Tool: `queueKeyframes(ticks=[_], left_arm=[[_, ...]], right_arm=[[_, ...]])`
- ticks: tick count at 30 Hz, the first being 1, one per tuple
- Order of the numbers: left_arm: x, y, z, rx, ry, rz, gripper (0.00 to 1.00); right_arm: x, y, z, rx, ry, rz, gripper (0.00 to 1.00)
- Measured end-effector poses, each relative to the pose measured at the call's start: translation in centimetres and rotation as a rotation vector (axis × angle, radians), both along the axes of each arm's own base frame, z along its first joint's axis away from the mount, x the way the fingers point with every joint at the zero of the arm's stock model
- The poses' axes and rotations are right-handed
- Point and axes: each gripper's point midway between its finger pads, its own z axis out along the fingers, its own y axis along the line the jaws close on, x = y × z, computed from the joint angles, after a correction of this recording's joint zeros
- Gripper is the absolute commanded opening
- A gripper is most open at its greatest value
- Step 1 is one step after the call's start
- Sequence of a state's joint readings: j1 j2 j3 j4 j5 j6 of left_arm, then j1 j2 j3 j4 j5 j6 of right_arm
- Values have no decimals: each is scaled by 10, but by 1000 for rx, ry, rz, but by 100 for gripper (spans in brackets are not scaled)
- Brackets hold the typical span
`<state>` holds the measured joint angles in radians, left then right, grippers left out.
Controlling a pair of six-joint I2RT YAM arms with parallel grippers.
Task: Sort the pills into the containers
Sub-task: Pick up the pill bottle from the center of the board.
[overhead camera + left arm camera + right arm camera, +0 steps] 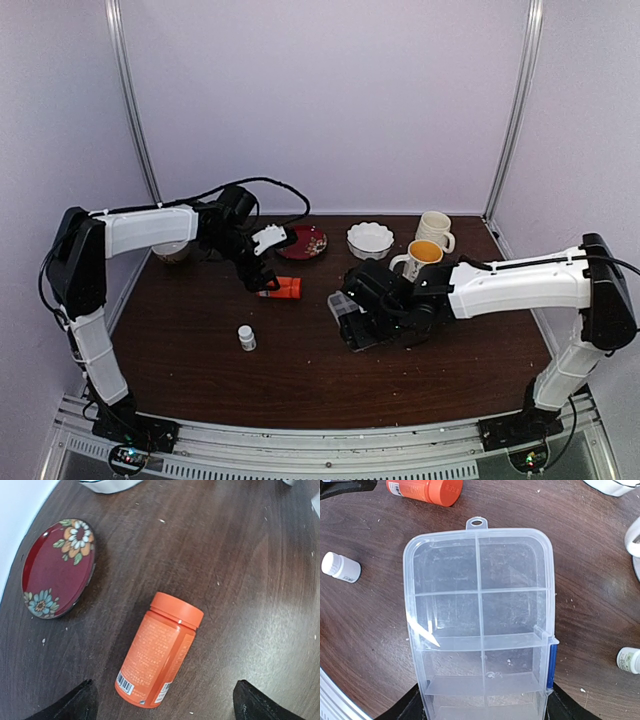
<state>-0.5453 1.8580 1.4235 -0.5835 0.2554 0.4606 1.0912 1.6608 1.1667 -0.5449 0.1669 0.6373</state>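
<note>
Pill organizer (479, 615), near end cut off, clamped in right tool (482, 709) (left tool (163, 700) released, mostly cropped).

The top view looks down from high behind the arm bases (135, 432), which sit along its bottom edge, and faces the back wall (320, 100); it stands far enough off to take in the whole table (300, 380); the left wrist view looks almost straight down, close, on the orange bottle (160, 652) at lower centre; the right wrist view, equally close, looks down on the clear organizer (480, 610) filling its middle; that bottle shows at its upper left, and mid-frame from the top.
</note>
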Motion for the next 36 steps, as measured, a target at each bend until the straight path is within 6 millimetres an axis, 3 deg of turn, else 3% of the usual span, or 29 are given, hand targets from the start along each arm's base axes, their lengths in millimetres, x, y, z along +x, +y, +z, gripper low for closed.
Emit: queueKeyframes(ticks=[10, 19, 28, 36], left_arm=[[1, -1, -21, 152, -49, -196, 98], [23, -22, -26, 217, -82, -258, 97], [23, -42, -53, 255, -35, -307, 94], [29, -54, -62, 282, -30, -324, 89]], right_arm=[[-8, -15, -1, 19, 3, -19, 67], [-10, -20, -6, 25, 2, -29, 67], [-12, -26, -10, 35, 3, -43, 67], [-14, -26, -17, 50, 14, -55, 68]])
